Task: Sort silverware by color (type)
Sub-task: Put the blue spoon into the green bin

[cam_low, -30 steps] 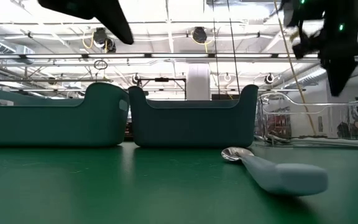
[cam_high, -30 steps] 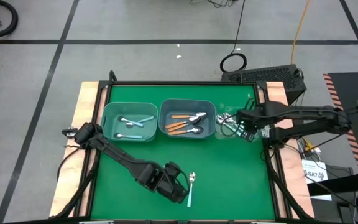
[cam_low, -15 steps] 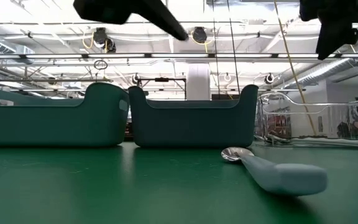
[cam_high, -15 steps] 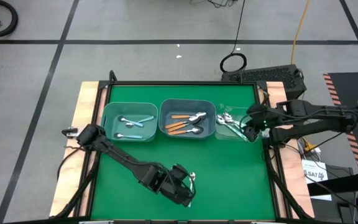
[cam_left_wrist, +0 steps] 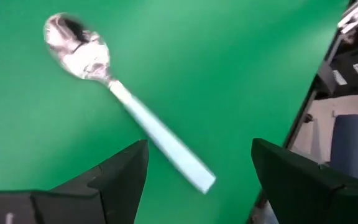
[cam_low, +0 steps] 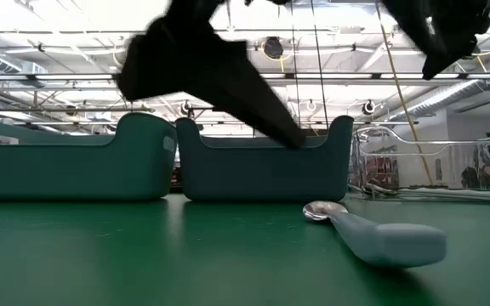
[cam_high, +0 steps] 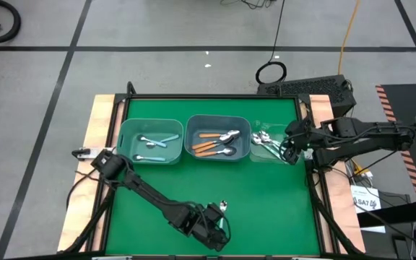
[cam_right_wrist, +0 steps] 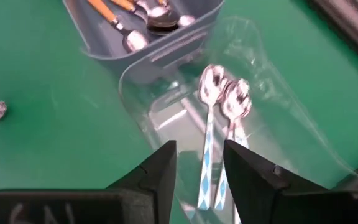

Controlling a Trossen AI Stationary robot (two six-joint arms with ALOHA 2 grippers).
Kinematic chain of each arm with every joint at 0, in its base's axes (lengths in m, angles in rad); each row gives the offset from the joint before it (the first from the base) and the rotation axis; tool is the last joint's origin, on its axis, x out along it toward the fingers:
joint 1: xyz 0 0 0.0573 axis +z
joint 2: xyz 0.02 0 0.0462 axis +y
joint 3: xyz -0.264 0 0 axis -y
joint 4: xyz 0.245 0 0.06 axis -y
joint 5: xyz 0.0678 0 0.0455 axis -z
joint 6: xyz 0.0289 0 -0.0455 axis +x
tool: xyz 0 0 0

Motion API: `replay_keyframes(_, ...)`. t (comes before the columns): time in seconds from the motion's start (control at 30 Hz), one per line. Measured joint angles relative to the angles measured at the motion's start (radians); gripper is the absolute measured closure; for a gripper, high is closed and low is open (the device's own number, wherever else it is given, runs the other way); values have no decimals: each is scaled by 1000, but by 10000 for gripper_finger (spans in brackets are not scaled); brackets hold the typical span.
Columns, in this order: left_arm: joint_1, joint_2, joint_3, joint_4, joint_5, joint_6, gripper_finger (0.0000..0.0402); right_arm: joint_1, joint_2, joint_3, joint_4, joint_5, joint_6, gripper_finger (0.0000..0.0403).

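Lowered left gripper [cam_high: 219, 232] now hides most of spoon [cam_high: 223, 209].

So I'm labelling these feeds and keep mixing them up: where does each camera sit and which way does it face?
High: overhead, straight down; both arms, left end effector over the light blue spoon.
Low: table height, level toward the bins; dark arm parts overhead.
Left wrist: down onto that spoon, open fingers.
Right wrist: over the clear tray, right end effector.
Shared: the spoon.
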State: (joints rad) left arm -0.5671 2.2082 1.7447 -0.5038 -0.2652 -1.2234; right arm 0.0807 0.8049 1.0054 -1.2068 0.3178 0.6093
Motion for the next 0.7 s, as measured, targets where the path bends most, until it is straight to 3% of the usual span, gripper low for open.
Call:
replay_keyframes(0.2,-5,12,2,-17,-120,115,130,0,1,0,0,0,-4,273)
replay_keyframes(0.43,17,67,0,75,-133,156,157,0,2,0,4,25,6,273)
replay_keyframes(0.5,14,88,1,107,-131,143,164,0,2,0,5,34,11,273)
replay_keyframes(0.7,23,118,4,-3,-116,35,195,0,5,0,10,43,56,273)
